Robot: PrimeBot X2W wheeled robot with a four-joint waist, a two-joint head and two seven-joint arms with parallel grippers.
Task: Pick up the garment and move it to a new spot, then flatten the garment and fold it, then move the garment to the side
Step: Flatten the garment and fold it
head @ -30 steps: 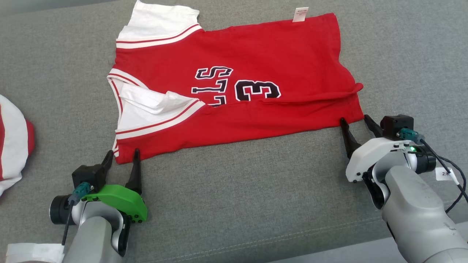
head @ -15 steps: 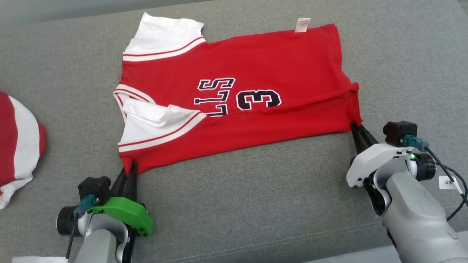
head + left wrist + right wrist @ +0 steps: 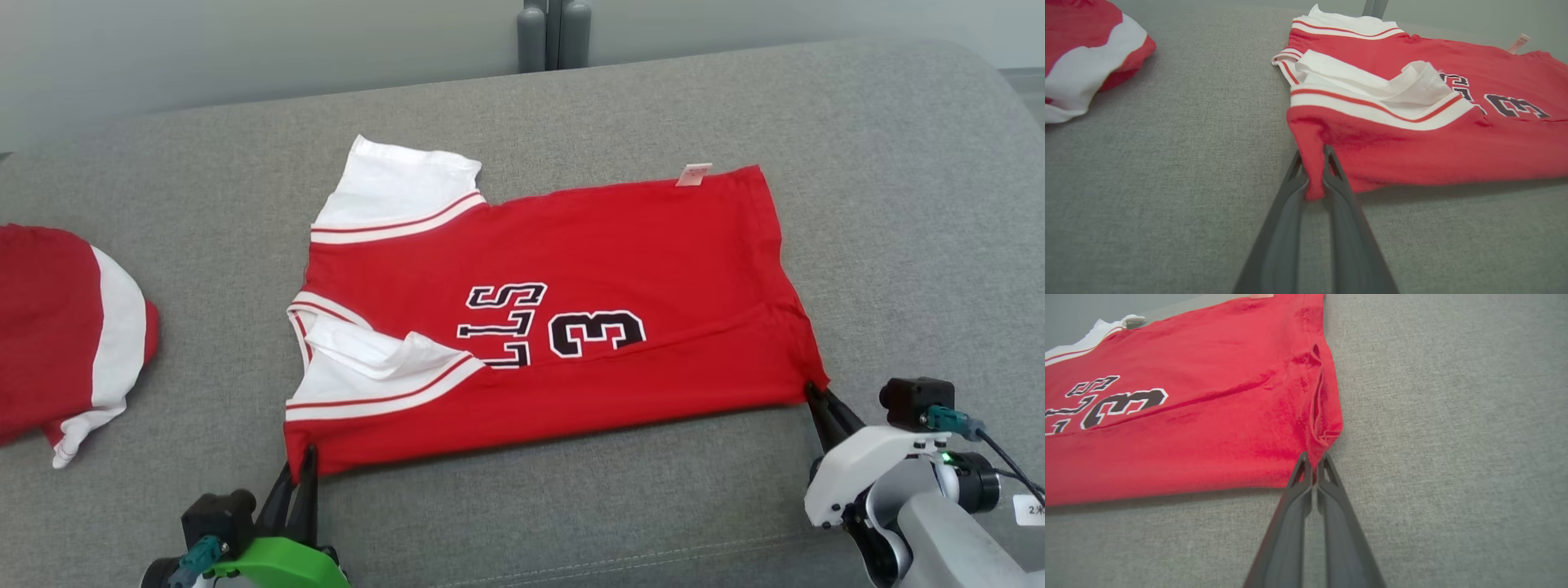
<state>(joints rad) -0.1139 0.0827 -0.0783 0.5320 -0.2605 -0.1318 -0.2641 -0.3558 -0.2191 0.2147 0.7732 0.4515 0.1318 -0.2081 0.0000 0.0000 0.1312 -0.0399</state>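
Observation:
The garment (image 3: 588, 261) is a red jersey with white sleeves and dark lettering, spread on a grey cushion. My left gripper (image 3: 300, 467) is shut on the garment's near left corner; in the left wrist view the red corner (image 3: 1312, 171) is pinched between the two dark fingers (image 3: 1290, 204). At the near right corner my right gripper (image 3: 816, 398) is shut on the hem, and the right wrist view has the red cloth (image 3: 1208, 416) running into the closed fingertips (image 3: 1301, 465). Both held corners are lifted slightly off the cushion.
Another red and white garment (image 3: 65, 327) lies bunched at the left edge, also in the left wrist view (image 3: 1081, 61). The grey cushion (image 3: 571, 506) stretches wide around the jersey. A grey post (image 3: 553, 33) stands behind the far edge.
Both grippers went from open beside the near corners to shut on them. The head camera has tilted up, so the whole scene sits lower in the picture.

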